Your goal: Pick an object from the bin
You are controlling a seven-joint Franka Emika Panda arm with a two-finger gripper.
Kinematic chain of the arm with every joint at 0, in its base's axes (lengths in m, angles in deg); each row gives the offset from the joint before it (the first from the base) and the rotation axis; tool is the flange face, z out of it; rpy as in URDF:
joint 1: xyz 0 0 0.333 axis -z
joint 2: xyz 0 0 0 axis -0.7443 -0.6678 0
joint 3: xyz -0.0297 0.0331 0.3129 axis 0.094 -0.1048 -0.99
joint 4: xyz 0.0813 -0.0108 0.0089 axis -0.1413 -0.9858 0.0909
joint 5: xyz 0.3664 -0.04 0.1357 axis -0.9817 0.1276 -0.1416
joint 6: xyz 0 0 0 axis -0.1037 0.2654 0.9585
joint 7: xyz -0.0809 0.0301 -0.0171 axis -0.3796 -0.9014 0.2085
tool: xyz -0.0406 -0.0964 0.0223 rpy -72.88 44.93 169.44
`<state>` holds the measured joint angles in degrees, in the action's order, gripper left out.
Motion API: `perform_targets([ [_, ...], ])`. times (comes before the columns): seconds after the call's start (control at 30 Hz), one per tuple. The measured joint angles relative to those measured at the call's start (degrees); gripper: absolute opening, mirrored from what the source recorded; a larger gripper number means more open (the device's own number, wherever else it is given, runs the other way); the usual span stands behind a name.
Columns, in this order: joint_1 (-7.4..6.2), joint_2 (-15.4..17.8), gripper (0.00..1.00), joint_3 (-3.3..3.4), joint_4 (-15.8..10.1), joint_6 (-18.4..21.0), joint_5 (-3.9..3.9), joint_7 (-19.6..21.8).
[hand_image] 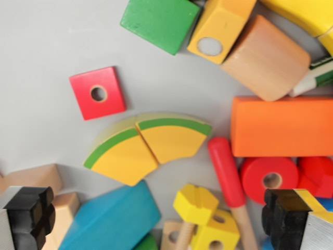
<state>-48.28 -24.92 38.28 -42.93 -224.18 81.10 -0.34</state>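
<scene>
I look straight down into a grey bin (36, 57) full of wooden toy blocks. Two yellow arc pieces with green rims (148, 147) lie side by side at the centre. A red square block with a hole (97, 93) lies up and to the left of them. My gripper (156, 219) hangs above the bin and is open. One black fingertip (30, 214) shows at the bottom left, the other black fingertip (283, 214) at the bottom right. Between them sit a blue block (112, 221) and a yellow bolt-like piece (200, 216). Nothing is held.
At the top lie a green block (158, 22), a yellow block with a round plug (218, 28) and a natural wood block (265, 58). An orange block (281, 126), a red ring (269, 178) and a red-headed peg (228, 174) crowd the right.
</scene>
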Motion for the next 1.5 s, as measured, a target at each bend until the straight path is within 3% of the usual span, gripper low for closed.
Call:
perform_targets([
  [0.37, -0.79, -4.8, 1.00, -0.36, -1.9, -6.6, 1.18, -2.3],
  [0.77, -1.12, -11.7, 1.00, 0.02, -0.7, -12.3, 1.53, -2.3],
  [1.13, -1.57, -14.2, 1.00, 0.48, 0.4, -14.7, 1.53, -2.3],
  [1.17, -1.59, -14.2, 0.00, 0.50, 0.4, -14.7, 1.53, -2.3],
  [1.5, -1.59, -14.3, 0.00, 0.72, 0.6, -14.8, 1.53, -2.3],
])
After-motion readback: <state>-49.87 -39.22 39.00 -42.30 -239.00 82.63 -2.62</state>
